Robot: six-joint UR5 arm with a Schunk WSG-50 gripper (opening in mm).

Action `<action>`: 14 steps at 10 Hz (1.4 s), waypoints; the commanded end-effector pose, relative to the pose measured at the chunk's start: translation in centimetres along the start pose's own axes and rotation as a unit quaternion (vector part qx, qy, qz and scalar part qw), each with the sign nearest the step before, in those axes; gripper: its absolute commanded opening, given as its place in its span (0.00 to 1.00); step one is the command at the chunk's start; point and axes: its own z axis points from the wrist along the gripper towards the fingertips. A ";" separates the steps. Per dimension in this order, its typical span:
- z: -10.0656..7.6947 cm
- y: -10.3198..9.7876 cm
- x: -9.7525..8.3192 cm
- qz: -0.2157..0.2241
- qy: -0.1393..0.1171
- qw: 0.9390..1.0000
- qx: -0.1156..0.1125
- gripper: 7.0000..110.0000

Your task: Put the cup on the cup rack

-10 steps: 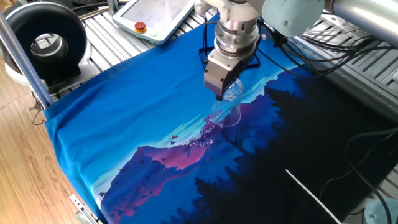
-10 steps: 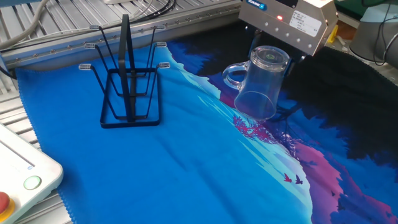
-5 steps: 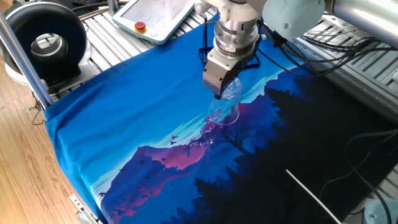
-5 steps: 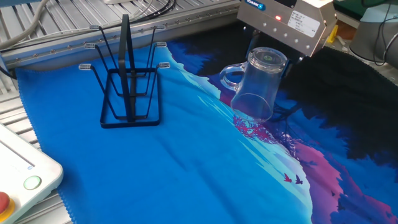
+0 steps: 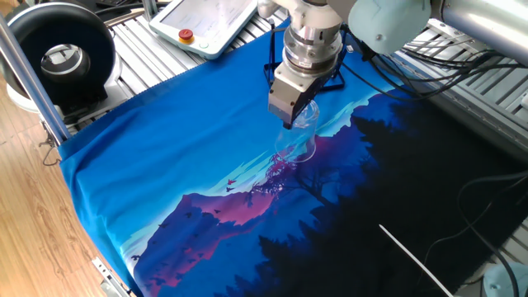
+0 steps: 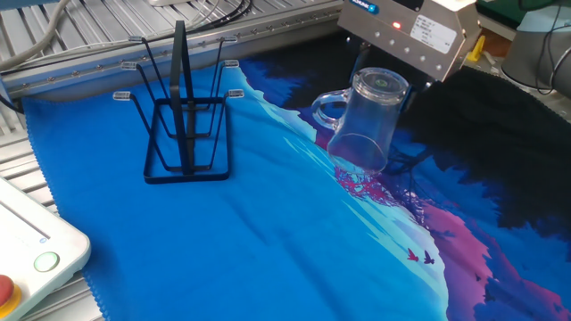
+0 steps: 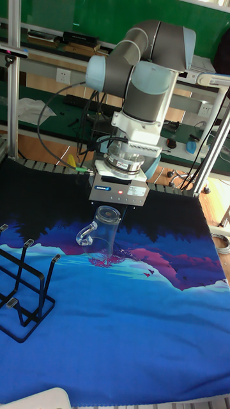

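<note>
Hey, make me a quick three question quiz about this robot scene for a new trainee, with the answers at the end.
1. True or false: the cup already hangs on a peg of the cup rack.
2. Which way does the cup's open mouth face? A: tilted downward, toward the cloth. B: straight up, toward the gripper.
3. Fill in: in the tall fixed view, the cup's handle points toward the ____.

Key:
1. False. The gripper holds the cup by its base, off the cloth and apart from the rack.
2. A.
3. Cup rack, on the picture's left.
</note>
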 end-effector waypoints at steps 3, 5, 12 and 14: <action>-2.6 -1.7 -2.5 -0.028 -0.007 0.999 -0.015 0.15; -4.4 -2.5 -3.1 -0.037 0.000 0.999 -0.006 0.15; -10.2 -2.4 -3.8 -0.057 0.007 0.998 0.007 0.15; -11.2 -1.7 -3.6 -0.057 0.008 0.998 0.005 0.15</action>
